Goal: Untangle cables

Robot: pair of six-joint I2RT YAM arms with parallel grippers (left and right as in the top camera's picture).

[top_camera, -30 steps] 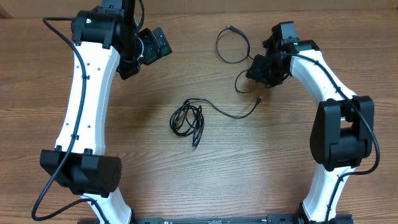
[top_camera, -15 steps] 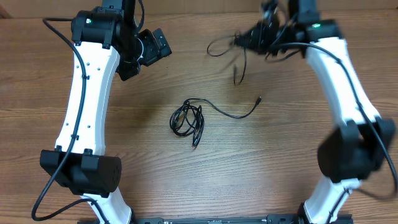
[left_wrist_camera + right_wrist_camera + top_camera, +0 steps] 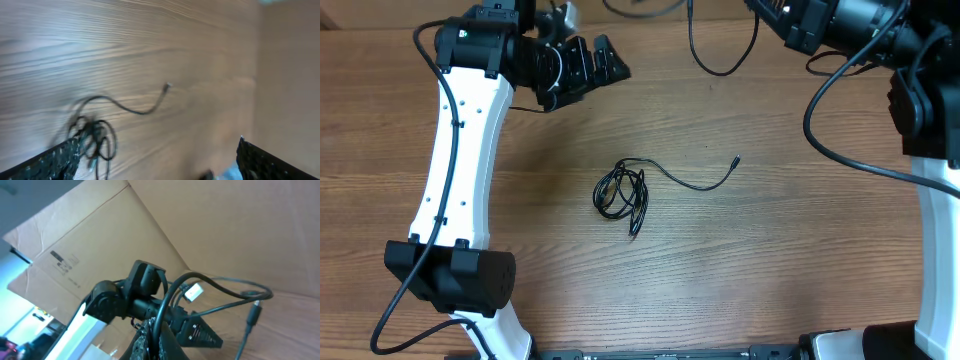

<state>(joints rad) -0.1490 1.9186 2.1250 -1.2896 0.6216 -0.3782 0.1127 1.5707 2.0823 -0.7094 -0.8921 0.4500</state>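
At the centre of the table (image 3: 790,270) the coil (image 3: 622,195) is seen lying as a tight knot of loops, and nothing is touching it. A loose strand (image 3: 695,185) is trailed out from it toward 2 o'clock, ending in a plug tip (image 3: 736,159) that lies flat on the wood. This bundle is judged to be the work left: its loops are not yet pulled apart.

Farther back, at 11 o'clock, the left end effector (image 3: 595,68) is held above the wood with its jaws spread wide and nothing between them. In its wrist view the coil is framed between the two fingers but lies well below them.

At the far edge, toward 1 o'clock, the right end effector (image 3: 790,20) is clamped tight on the lifted cable (image 3: 720,71). That cable is seen drooping in a loop below it, and in the right wrist view its plug ends dangle in the air against the cardboard wall (image 3: 210,225). One cable is thus judged separated from the rest, though not yet laid down.

Against a second ago, much is changed on the right. That end effector was then low on the table near 2 o'clock, beside a cable loop; now arm and cable are both carried up and away to the far edge. The left end effector is swung a little toward 12 o'clock. The coil and its loose strand are unmoved.
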